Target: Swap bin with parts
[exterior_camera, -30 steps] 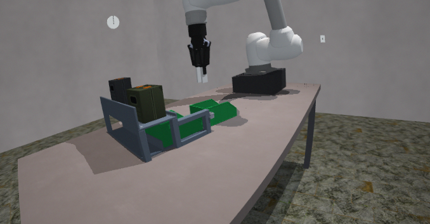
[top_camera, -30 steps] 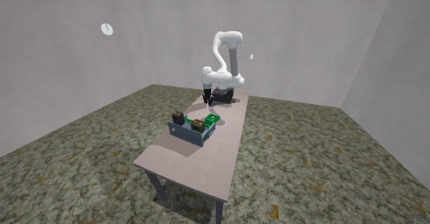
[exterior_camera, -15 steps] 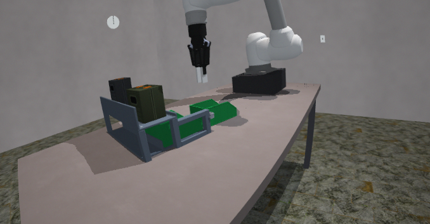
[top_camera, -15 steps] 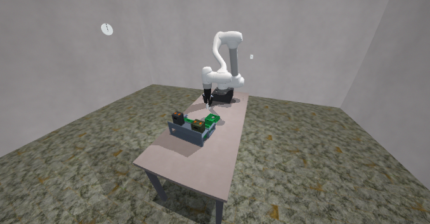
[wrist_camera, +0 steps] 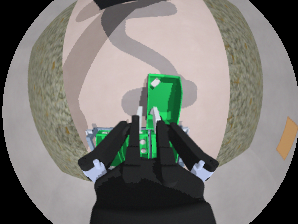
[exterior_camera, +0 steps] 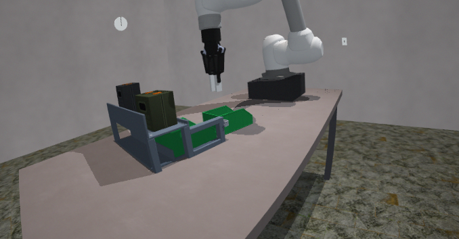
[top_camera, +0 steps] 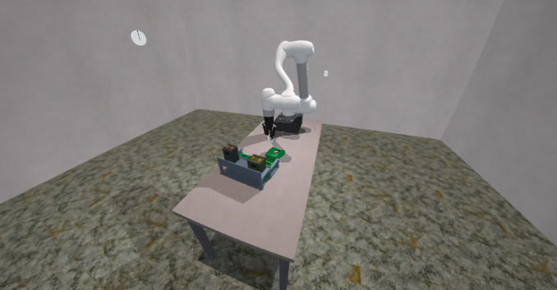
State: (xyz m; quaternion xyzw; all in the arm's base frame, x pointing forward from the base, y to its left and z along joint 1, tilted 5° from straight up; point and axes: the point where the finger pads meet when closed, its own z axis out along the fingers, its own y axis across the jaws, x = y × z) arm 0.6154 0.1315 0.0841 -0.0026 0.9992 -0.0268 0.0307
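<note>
Hovering above the counter (top_camera: 275, 223) (exterior_camera: 203, 197) (wrist_camera: 200, 60): end effector (top_camera: 269, 132) (exterior_camera: 216, 85) (wrist_camera: 147, 112), fingers slightly parted, empty. Green bin (top_camera: 273, 154) (exterior_camera: 238, 122) (wrist_camera: 170, 95), white part (wrist_camera: 155, 82) inside, at the shelf's (top_camera: 240, 174) (exterior_camera: 126, 116) far side, right; support unclear.

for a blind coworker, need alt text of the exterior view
A robot arm's end effector hangs above a table, holding nothing. Nearer the camera, a grey shelf has two dark boxes on top and green bins inside and behind.
</note>
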